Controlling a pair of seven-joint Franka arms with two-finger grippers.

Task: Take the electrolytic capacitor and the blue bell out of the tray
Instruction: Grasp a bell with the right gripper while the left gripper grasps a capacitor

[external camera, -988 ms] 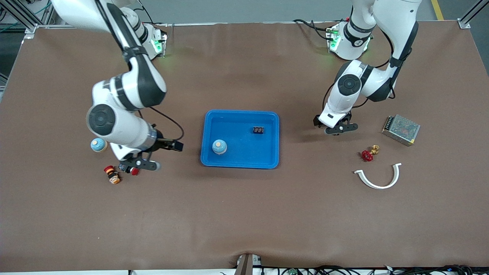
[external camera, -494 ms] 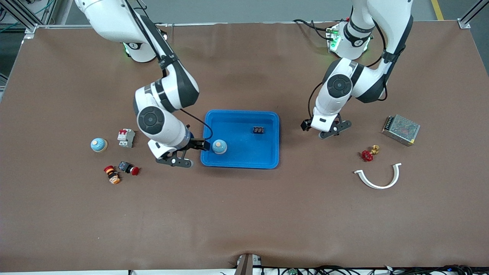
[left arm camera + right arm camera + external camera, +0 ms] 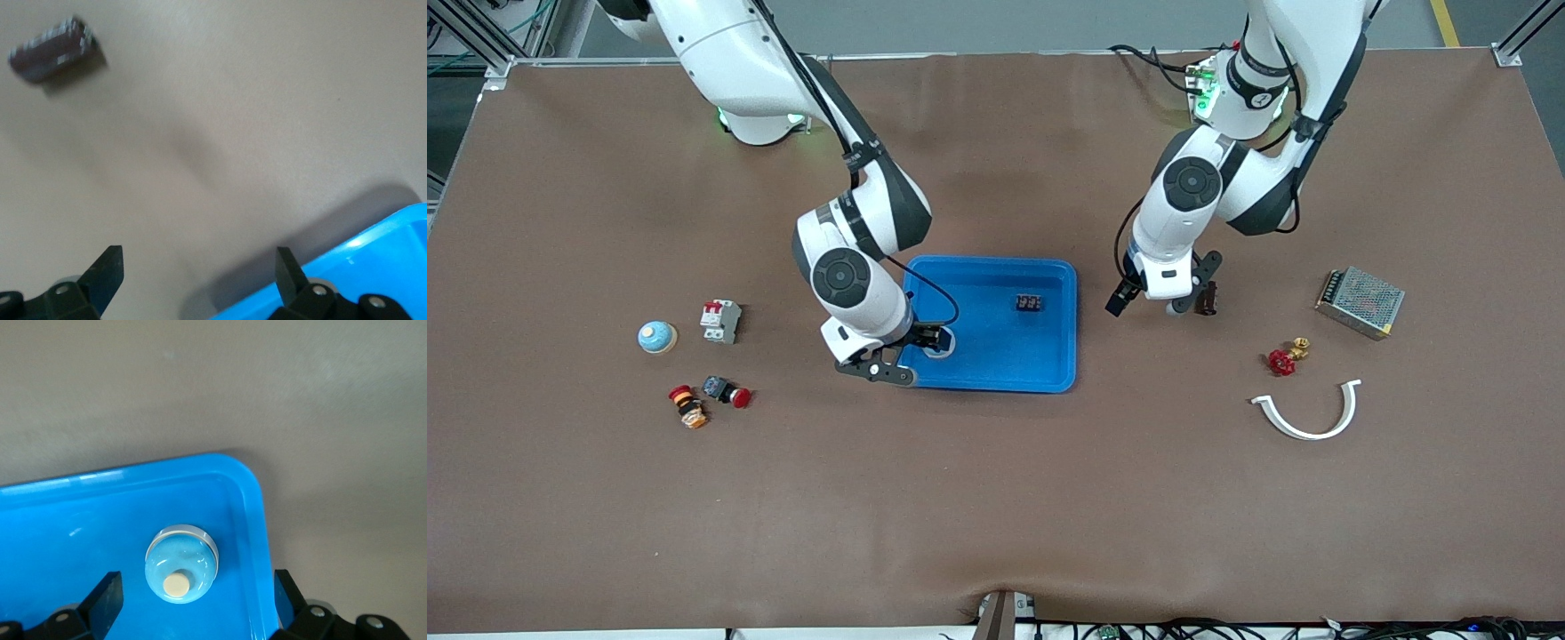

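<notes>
A pale blue bell (image 3: pixel 181 563) with a cream button sits in the blue tray (image 3: pixel 996 378), in the corner nearest the front camera at the right arm's end. My right gripper (image 3: pixel 889 363) hangs open over it; in the right wrist view the bell lies between the gripper's (image 3: pixel 197 600) spread fingers. In the front view the bell (image 3: pixel 945 345) is mostly hidden by the hand. A dark brown capacitor (image 3: pixel 1207 300) lies on the table beside my left gripper (image 3: pixel 1181 298), which is open and empty. It shows in the left wrist view (image 3: pixel 50 50), well apart from the gripper (image 3: pixel 198 273).
A small black part (image 3: pixel 1029 302) lies in the tray. A second bell (image 3: pixel 657 336), a breaker (image 3: pixel 719 320) and two push buttons (image 3: pixel 725 391) lie toward the right arm's end. A power supply (image 3: pixel 1360 302), red valve (image 3: pixel 1283 359) and white clamp (image 3: pixel 1307 413) lie toward the left arm's end.
My right arm swung from the push buttons over to the tray and now hangs above the bell. My left gripper shifted toward the tray, and the capacitor now shows on the table.
</notes>
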